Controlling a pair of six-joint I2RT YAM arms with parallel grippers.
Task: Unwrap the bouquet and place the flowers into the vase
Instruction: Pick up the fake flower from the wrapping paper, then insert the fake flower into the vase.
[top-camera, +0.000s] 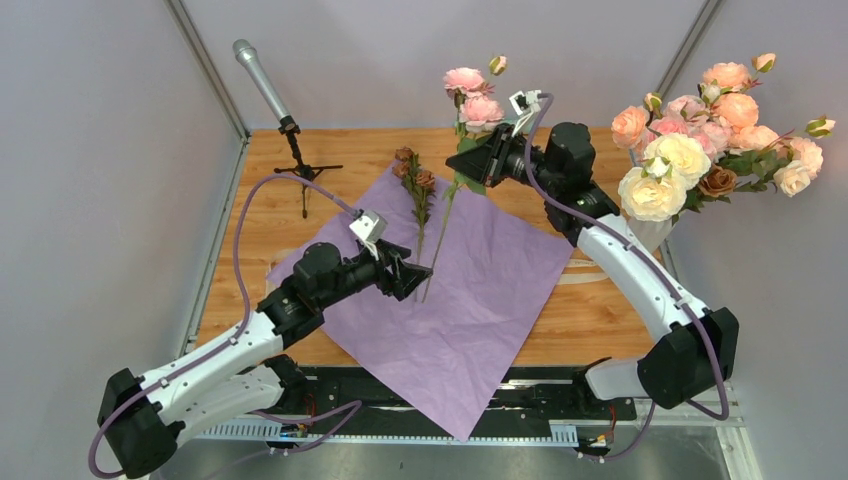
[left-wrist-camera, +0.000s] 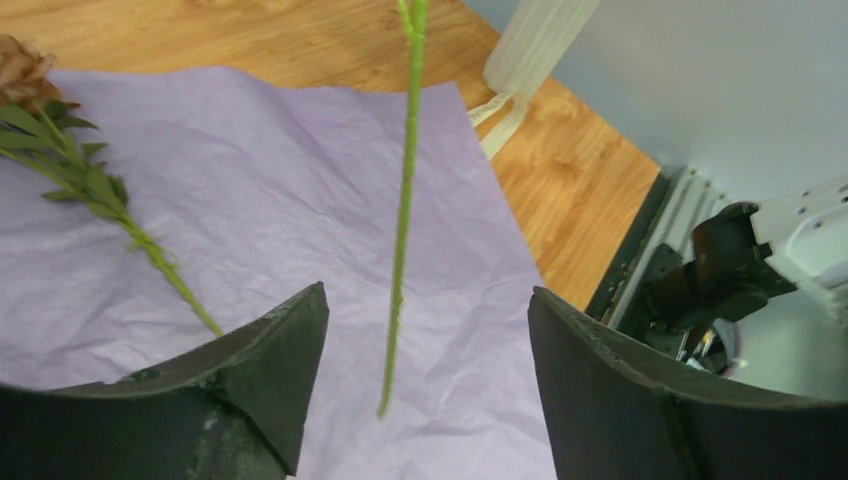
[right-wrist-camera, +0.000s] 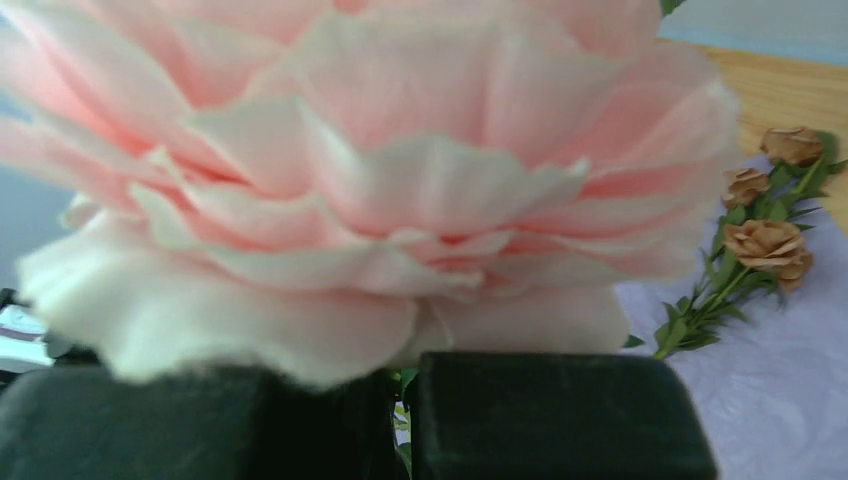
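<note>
The lilac wrapping paper lies spread flat on the wooden table. A pink rose sprig stands nearly upright over it, and my right gripper is shut on its stem just under the blossoms. In the right wrist view the pink bloom fills the frame above the shut right gripper. The long green stem hangs down between the fingers of my left gripper, which is open and not touching it. A brown rose sprig lies on the paper. The white ribbed vase stands at the right, holding many roses.
A microphone on a small tripod stands at the back left of the table. A cream ribbon lies by the vase's foot. The full bunch of peach, cream and pink roses spreads wide above the vase.
</note>
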